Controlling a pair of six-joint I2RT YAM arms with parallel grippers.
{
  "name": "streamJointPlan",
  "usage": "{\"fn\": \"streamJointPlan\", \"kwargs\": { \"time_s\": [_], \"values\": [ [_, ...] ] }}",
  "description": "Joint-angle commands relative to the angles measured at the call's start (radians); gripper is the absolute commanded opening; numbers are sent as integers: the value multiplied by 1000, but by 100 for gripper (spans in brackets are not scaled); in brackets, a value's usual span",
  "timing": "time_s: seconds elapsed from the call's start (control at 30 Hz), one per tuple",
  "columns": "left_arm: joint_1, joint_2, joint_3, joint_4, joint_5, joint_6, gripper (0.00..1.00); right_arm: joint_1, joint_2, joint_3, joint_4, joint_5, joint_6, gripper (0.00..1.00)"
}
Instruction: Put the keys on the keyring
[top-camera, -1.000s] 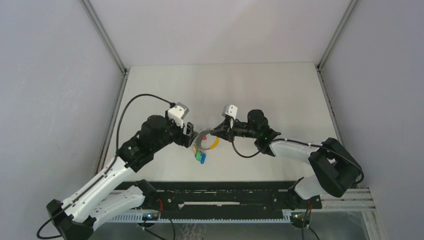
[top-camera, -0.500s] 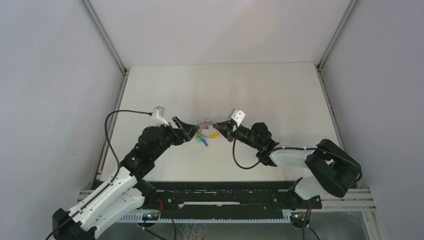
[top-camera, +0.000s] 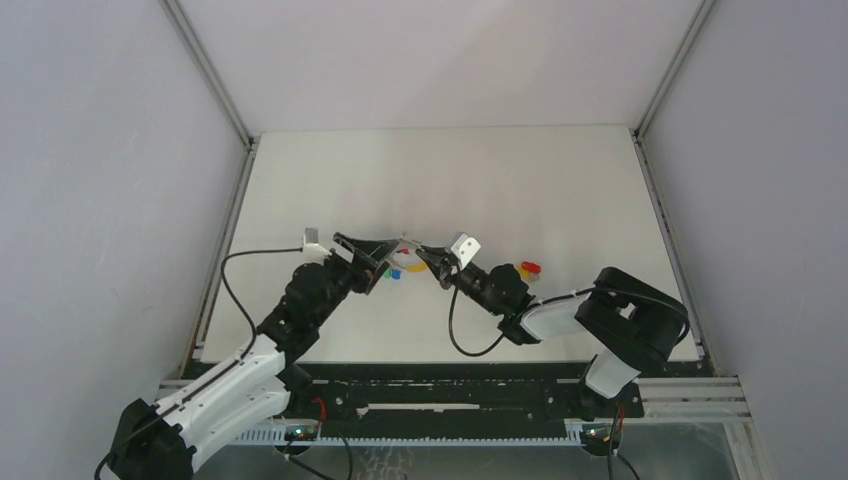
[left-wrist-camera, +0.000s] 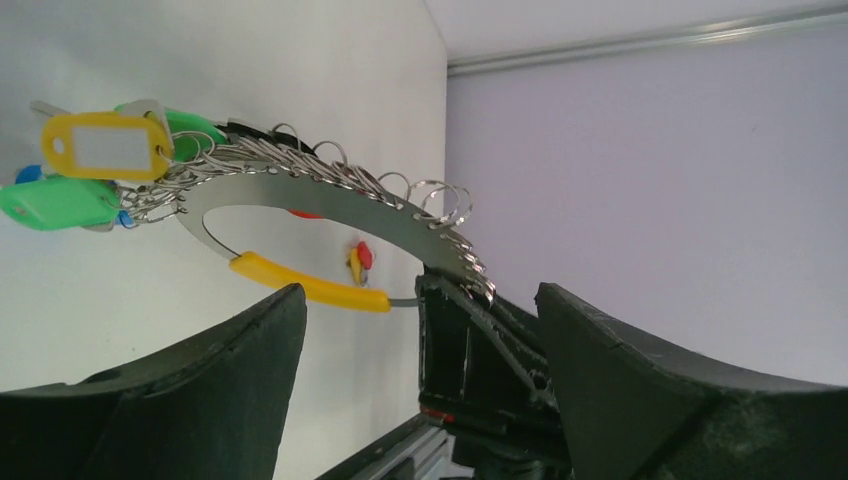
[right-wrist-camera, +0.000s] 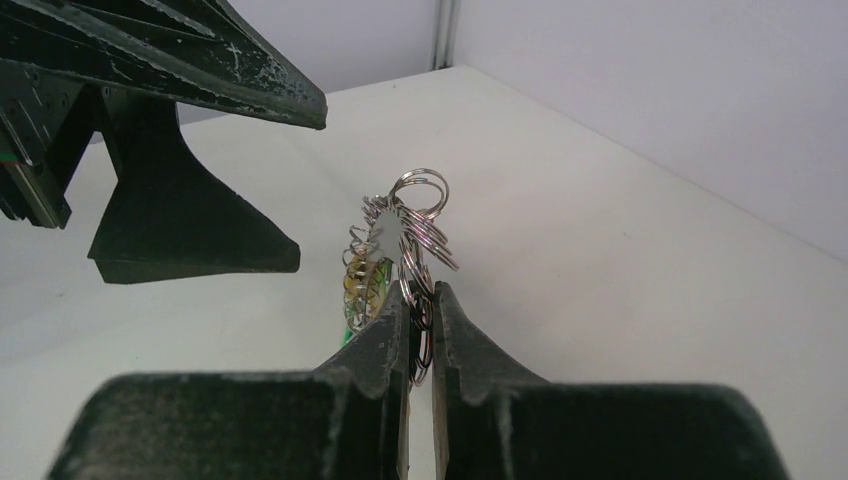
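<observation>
Right gripper, fingers pressed together on the steel edge of the keyring, holding it upright over the table. Left gripper, spread wide, faces the ring without touching it. 2 loose keys, red and yellow, lie beside the right arm. Ring probably stiff, light and slippery; its small split loops likely flex. Best hold: flat band or yellow sleeve.
</observation>
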Motion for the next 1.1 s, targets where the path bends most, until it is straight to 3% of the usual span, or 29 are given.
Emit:
{"fn": "streamJointPlan", "kwargs": {
  "time_s": [0.0,0.73,0.93,1.07],
  "values": [
    [5,8,-56,113,-67,-165,89,33,16,4,188,84,-11,0],
    [19,204,-82,328,-112,-335,86,130,59,4,241,157,-30,0],
    [20,258,-101,403,-105,-378,79,151,75,4,245,162,-26,0],
    [20,283,-111,461,-106,-403,70,169,88,4,248,168,-25,0]
  ]
}}
